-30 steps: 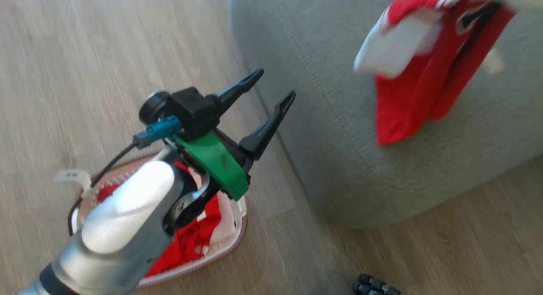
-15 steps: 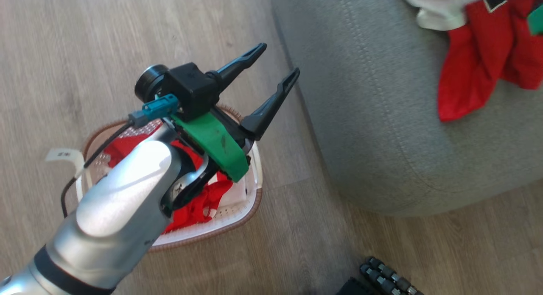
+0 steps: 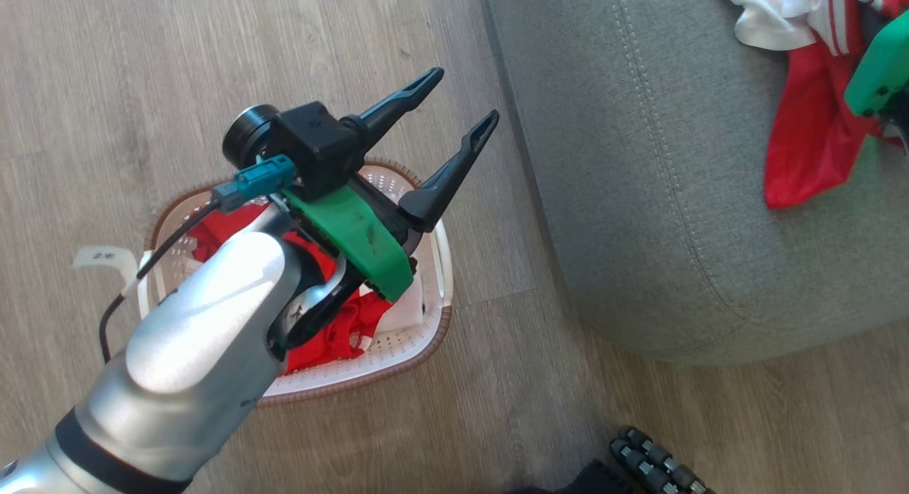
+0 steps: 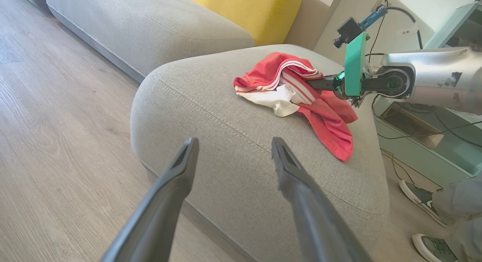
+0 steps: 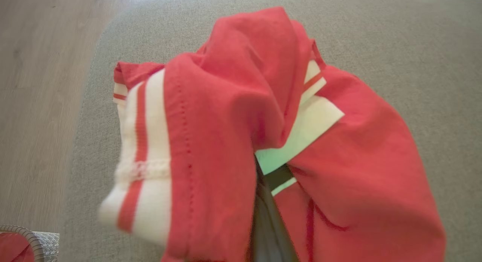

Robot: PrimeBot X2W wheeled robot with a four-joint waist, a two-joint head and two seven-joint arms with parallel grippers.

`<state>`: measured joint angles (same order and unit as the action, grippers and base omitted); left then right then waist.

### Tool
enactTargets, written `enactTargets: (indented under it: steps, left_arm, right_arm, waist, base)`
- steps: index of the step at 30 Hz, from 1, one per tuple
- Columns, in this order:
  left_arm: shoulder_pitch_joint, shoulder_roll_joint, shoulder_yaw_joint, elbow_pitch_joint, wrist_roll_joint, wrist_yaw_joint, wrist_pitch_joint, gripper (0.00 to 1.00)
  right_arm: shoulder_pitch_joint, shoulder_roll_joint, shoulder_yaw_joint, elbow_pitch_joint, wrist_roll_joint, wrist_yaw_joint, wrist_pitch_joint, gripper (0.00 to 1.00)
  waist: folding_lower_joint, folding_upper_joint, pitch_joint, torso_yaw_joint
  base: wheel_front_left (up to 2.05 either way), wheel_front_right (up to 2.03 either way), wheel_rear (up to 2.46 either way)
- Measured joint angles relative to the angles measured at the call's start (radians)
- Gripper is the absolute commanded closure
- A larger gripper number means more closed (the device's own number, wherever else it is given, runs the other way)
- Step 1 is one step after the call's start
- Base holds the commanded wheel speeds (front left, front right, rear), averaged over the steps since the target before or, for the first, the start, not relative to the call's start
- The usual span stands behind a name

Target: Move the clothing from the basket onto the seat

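Clothing of thin red fabric with white striped trim is lying in two places in the head view: one red garment (image 3: pixel 809 160) is resting on the large grey-green upholstered seat (image 3: pixel 639 196), while a second red-and-white bundle (image 3: pixel 334 338) is sitting in the small white perforated plastic basket (image 3: pixel 434 281) with a brown woven rim, down on the pale wood-plank floor (image 3: pixel 106 89). The job is looking roughly half done, with a release and another trip remaining. The left gripper (image 3: pixel 461 96) is hanging above the basket, jaws spread wide and holding nothing, and its silver forearm is covering much of the bundle. A black ridged part (image 3: pixel 653 465) is showing at the bottom edge, off the route

In the left wrist view, the right gripper (image 4: pixel 316 83) is reaching over the seat, pinched shut on the red garment, which is touching the cushion. A yellow cushion (image 4: pixel 241 13) and a person's grey shoes (image 4: pixel 420 198) are sitting well aside, blocking nothing

In the right wrist view, the red garment is draping over the closed dark fingers (image 5: pixel 269 217), hiding their tips
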<state>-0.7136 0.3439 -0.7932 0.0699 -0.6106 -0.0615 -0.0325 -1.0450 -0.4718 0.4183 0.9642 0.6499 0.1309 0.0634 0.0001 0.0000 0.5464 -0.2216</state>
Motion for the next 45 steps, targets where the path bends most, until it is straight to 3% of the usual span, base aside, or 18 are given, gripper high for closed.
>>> enactTargets:
  steps: [1, 2, 15, 24, 29, 37, 45]
  left_arm:
    - [0.0, 0.0, 0.0, 0.001, 0.0, 0.0, 0.0, 0.0]
    - [0.0, 0.0, 0.0, 0.002, 0.0, 0.0, -0.002, 0.0]
    - [0.008, 0.001, 0.001, 0.03, -0.021, 0.01, -0.033, 0.0]
    - [0.121, 0.005, 0.031, 0.06, -0.068, 0.048, -0.089, 0.0]
    - [0.179, 0.008, 0.041, 0.063, -0.093, 0.066, -0.113, 0.0]
    - [0.246, 0.012, 0.06, 0.06, -0.117, 0.099, -0.137, 0.0]
    - [0.332, 0.044, 0.098, 0.061, -0.124, 0.143, -0.177, 0.0]
  right_arm:
    - [0.0, 0.0, 0.006, 0.002, 0.007, 0.0, 0.004, 0.33]
    - [0.0, 0.0, 0.011, 0.006, 0.012, 0.0, 0.007, 0.0]
    - [-0.008, -0.028, 0.119, -0.01, 0.061, 0.0, 0.007, 0.0]
    - [0.052, -0.137, 0.232, -0.129, 0.128, 0.0, 0.102, 0.0]
    - [0.099, -0.2, 0.239, -0.219, 0.183, 0.0, 0.126, 0.0]
    - [0.215, -0.294, 0.17, -0.375, 0.226, 0.0, 0.053, 0.0]
    - [0.431, -0.305, -0.021, -0.522, 0.19, 0.0, -0.11, 0.0]
  waist:
    - [0.0, 0.0, -0.001, -0.001]
    - [0.0, 0.0, -0.003, -0.003]
    - [0.0, 0.0, -0.095, -0.024]
    - [0.0, 0.0, -0.236, -0.027]
    - [-0.0001, 0.0001, -0.314, -0.02]
    - [-0.0001, 0.0001, -0.414, 0.026]
    - [-0.0001, 0.0001, -0.48, 0.112]
  base:
    - [0.0, 0.0, 0.0]
    - [0.0, 0.0, 0.0]
    - [0.0, 0.0, 0.0]
    - [0.0, 0.0, 0.0]
    - [0.0, 0.0, 0.0]
    - [0.0, 0.0, 0.0]
    - [0.0, 0.0, 0.0]
